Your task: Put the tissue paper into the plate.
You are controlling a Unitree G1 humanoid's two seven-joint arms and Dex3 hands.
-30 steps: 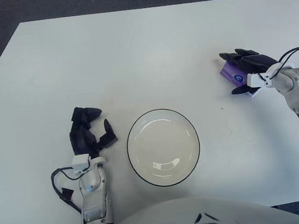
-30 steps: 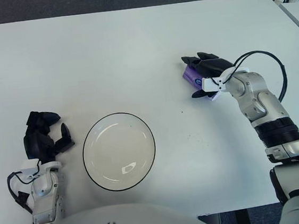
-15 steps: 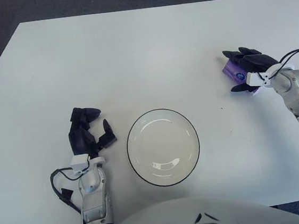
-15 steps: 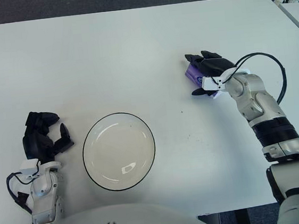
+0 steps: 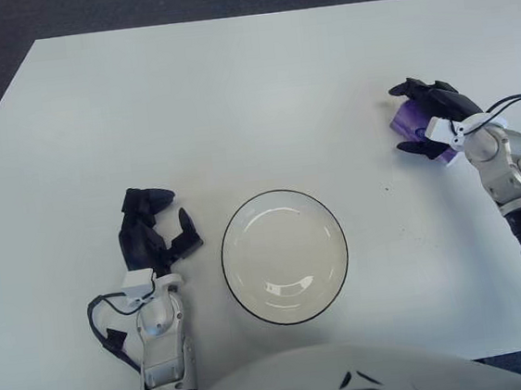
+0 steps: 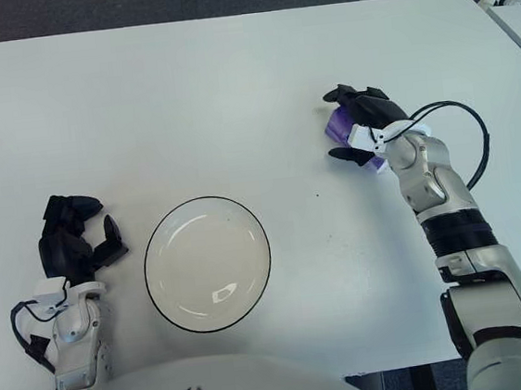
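A small purple tissue pack (image 5: 412, 121) is at the right side of the white table, and my right hand (image 5: 428, 117) has its black fingers closed around it. The pack is mostly covered by the fingers; only its purple left part shows (image 6: 338, 128). An empty white plate with a dark rim (image 5: 285, 256) sits near the table's front edge, left of the pack. My left hand (image 5: 153, 234) shows just left of the plate, its fingers curled and holding nothing.
The white table (image 5: 232, 105) reaches to the back and to both sides. Dark floor lies beyond its far edge. My own body fills the bottom middle of both views.
My right hand has shifted slightly to the right and back with the purple pack, and the wrist has turned more upright. The left hand and the plate have not moved.
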